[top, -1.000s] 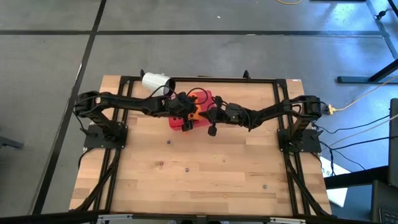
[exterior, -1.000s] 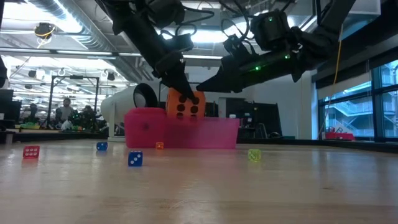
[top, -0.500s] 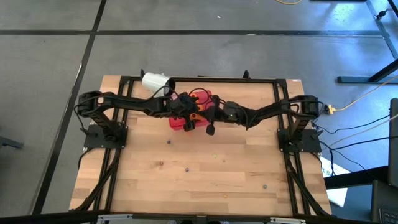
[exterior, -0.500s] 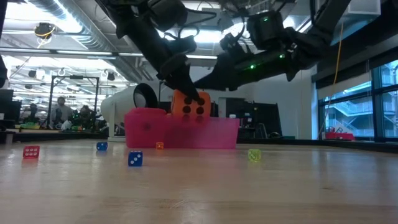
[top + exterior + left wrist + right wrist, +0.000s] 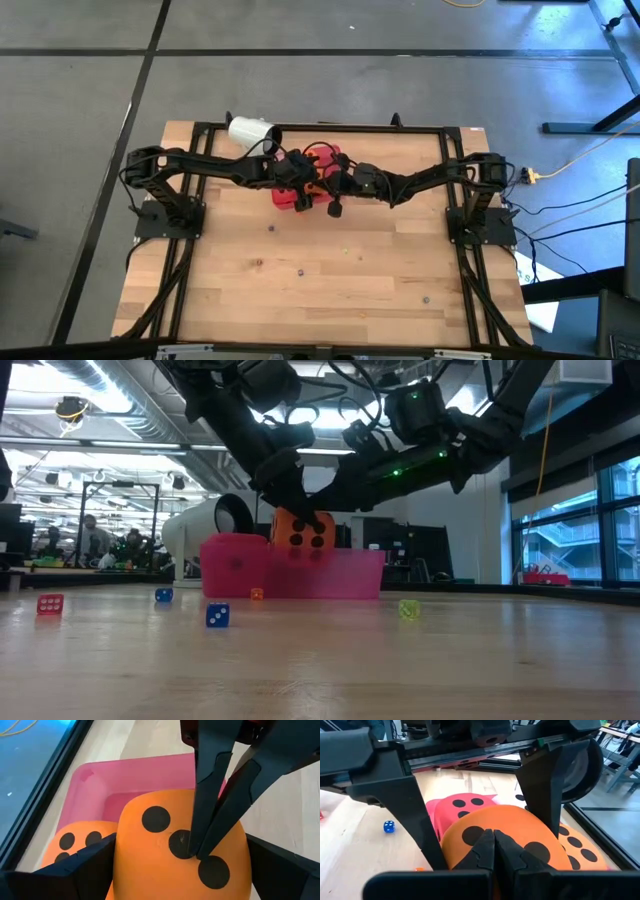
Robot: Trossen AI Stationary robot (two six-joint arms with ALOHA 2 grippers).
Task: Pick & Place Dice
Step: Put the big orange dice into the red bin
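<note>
From above I see both arms meeting over the flat red tray [image 5: 290,195], which sits toward twelve o'clock of the wooden table [image 5: 320,270], with the white cup [image 5: 250,131] lying on its side at about eleven o'clock from it. The left gripper [image 5: 303,180] reaches in from nine o'clock and the right gripper [image 5: 330,186] from three o'clock, and the two meet on one orange die [image 5: 302,530]. In the low view that die sits partly behind the tray's pink wall [image 5: 290,572], its lower part hidden, with four black pips facing me. The left wrist view shows the left fingers [image 5: 75,875] spread wide on either side of the orange die [image 5: 180,855], pressing its flanks, so the left claw grips it. The right arm's two dark fingers [image 5: 210,785] come down onto the pip face, closed to a narrow point that touches the die between the pips. In the right wrist view those right fingertips [image 5: 492,845] sit pinched together against the die's rounded top — I cannot tell whether they nip its soft skin or merely rest on it. A second orange die [image 5: 75,842] lies in the tray just beside the held one, and a red die [image 5: 465,805] lies in the tray behind it. Small hard dice are scattered on the table nearer the low camera — a red one [image 5: 50,603], two blue [image 5: 217,616], a yellow-green one [image 5: 409,609].
</note>
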